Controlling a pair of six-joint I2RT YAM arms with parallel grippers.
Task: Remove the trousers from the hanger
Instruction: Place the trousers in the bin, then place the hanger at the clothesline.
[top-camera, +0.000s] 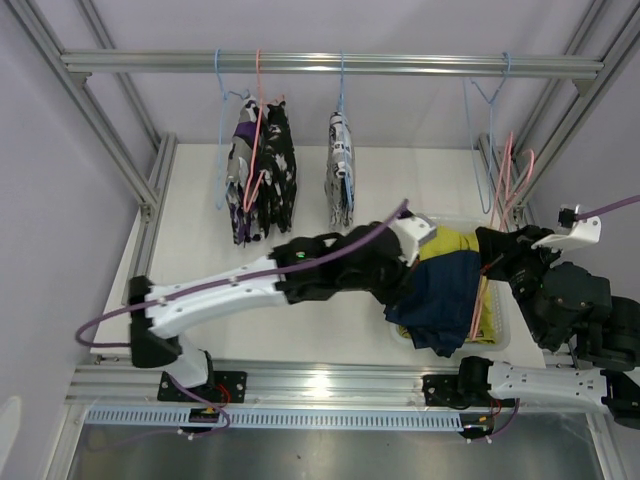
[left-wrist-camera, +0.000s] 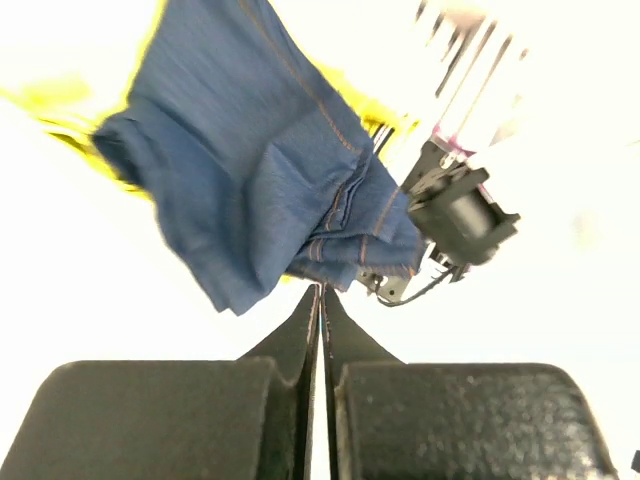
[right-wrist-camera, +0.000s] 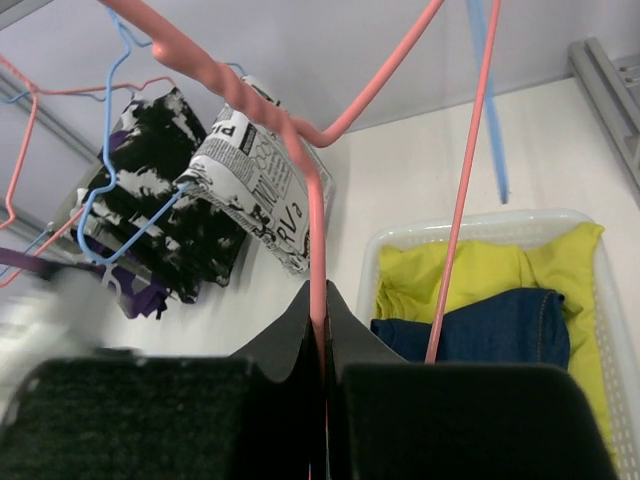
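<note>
- Left gripper (left-wrist-camera: 320, 300): I see its black fingers pressed flat together with nothing between them. The tips sit right at the edge of the navy trousers (left-wrist-camera: 250, 170), and I cannot tell whether they touch.
- Those navy trousers lie crumpled on the yellow-green trousers (right-wrist-camera: 470, 275) in the white basket (right-wrist-camera: 470, 220) at the right of the table, spilling over its near rim.
- Right gripper (right-wrist-camera: 320, 300): it pinches the wire of a pink hanger (right-wrist-camera: 250, 105), bare of cloth, above the basket's right side.
- Far left, I count two patterned trousers (top-camera: 262, 165) hanging from the rail (top-camera: 330, 63).
- At the rail's right end hangs an empty blue hanger (top-camera: 490, 130).
</note>
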